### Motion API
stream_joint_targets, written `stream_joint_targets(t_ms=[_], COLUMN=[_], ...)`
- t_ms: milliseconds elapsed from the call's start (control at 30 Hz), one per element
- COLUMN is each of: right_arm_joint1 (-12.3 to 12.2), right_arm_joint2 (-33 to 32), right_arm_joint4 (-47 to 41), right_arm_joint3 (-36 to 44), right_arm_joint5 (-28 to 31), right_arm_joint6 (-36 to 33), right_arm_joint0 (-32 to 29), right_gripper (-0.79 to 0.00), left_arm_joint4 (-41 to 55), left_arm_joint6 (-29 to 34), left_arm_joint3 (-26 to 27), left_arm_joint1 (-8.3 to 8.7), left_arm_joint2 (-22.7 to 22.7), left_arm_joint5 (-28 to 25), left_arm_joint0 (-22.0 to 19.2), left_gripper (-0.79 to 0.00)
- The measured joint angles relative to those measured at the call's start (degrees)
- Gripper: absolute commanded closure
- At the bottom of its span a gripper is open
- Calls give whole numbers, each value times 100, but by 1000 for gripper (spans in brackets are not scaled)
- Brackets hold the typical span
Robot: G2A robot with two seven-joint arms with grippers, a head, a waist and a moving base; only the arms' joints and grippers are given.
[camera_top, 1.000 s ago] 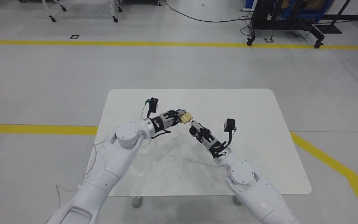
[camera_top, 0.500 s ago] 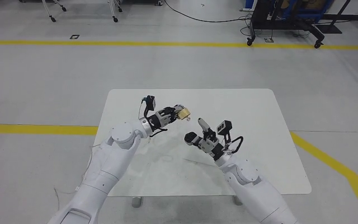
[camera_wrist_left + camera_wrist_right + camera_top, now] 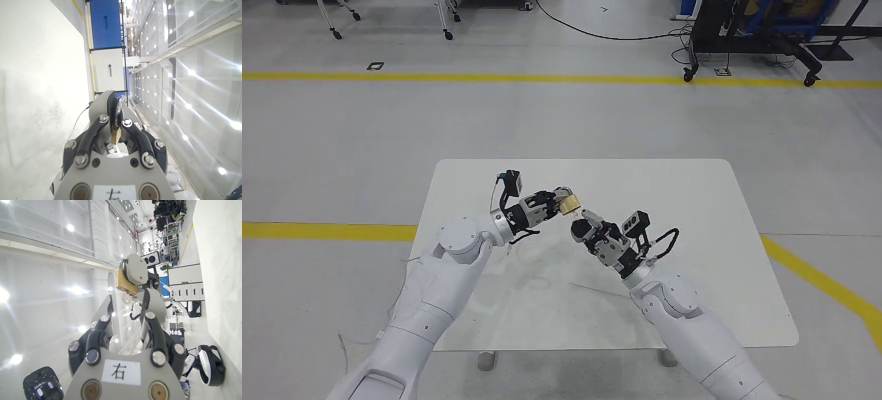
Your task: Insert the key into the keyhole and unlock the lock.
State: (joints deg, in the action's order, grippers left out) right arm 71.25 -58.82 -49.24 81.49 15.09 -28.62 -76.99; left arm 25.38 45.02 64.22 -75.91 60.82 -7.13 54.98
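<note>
left gripper [image 3: 556,203] is up above the white table [image 3: 692,200], near its middle, and its jaws are clamped tight on the brass padlock [image 3: 124,281]. the lock is off the tabletop, with its bottom face turned toward the other arm. from the left wrist view the brass body sits pinched between the two fingers [image 3: 102,108], and the silver shackle [image 3: 120,106] curves out past them; whether that shackle is latched, cannot tell.

over to the key [image 3: 126,298]: its round pale head sticks out of the padlock's bottom face, the blade tucked up into the lock. no finger is touching it.

right gripper [image 3: 588,222] is just beside the lock, pointing straight at that bottom face. its jaws are part open with nothing in them. in the right wrist view the key's head sits in line with the gap, just off the fingertips, one finger [image 3: 153,306] to either side and clear of it. from the top view the two grippers are nearly nose to nose, with the padlock between them.
</note>
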Motion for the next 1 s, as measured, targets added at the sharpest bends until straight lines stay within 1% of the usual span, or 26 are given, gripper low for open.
stream_joint_targets(t_ms=[333,767,900,1000], right_arm_joint1=[91,163,184,200], right_arm_joint2=[51,36,32,33], right_arm_joint4=[-102,4,69,127], right_arm_joint3=[-123,-128,-135,-134], right_arm_joint5=[-13,5,-17,-17], right_arm_joint6=[-84,-144,-85,-45], right_arm_joint0=[119,95,112,110], right_gripper=[0,-12,-74,-89], left_arm_joint4=[38,44,43,44], left_arm_joint6=[78,87,96,103], left_arm_joint3=[-50,-47,-42,-44], left_arm_joint1=[-13,-30,-35,-36], left_arm_joint2=[-6,-29,-39,-35], left_arm_joint5=[-16,13,26,29], left_arm_joint0=[-24,-23,-22,-22], left_gripper=[0,0,0,0])
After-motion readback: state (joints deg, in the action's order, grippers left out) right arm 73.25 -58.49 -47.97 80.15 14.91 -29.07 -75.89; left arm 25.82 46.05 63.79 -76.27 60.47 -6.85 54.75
